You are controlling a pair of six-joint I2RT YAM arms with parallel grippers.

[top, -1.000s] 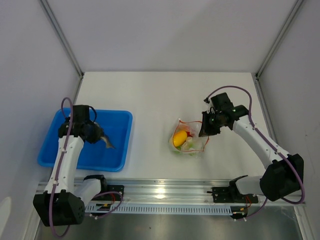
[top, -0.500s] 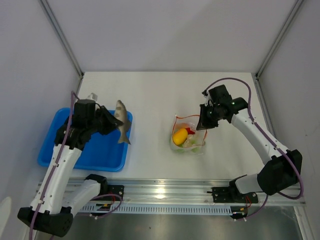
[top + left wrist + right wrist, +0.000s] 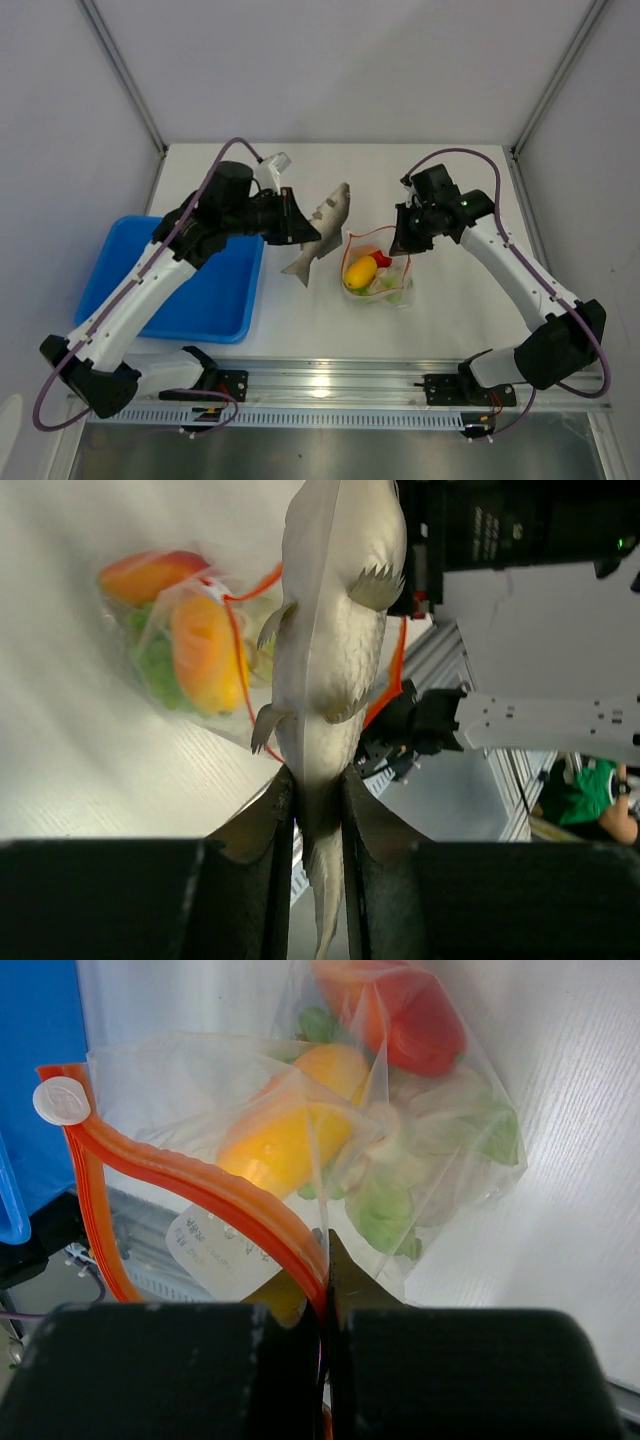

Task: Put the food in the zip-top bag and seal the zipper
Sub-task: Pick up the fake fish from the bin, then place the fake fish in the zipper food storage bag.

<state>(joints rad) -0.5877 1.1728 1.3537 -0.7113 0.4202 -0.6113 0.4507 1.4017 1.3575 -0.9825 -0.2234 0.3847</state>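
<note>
Holding the grey fish [image 3: 322, 228] in my left tool [image 3: 315, 792] just left of the bag [image 3: 388, 290]; my right tool [image 3: 326, 1270] is pinched on the bag's red zipper [image 3: 190, 1180], fruit [image 3: 280, 1140] inside the bag

A blue tray [image 3: 220, 305] sits at the left of the top view on a white table [image 3: 330, 180]. A slotted metal rail [image 3: 330, 378] runs along the bottom edge. Grey walls [image 3: 330, 70] close the back and sides, with slanted metal posts [image 3: 122, 75] in the upper corners.
</note>
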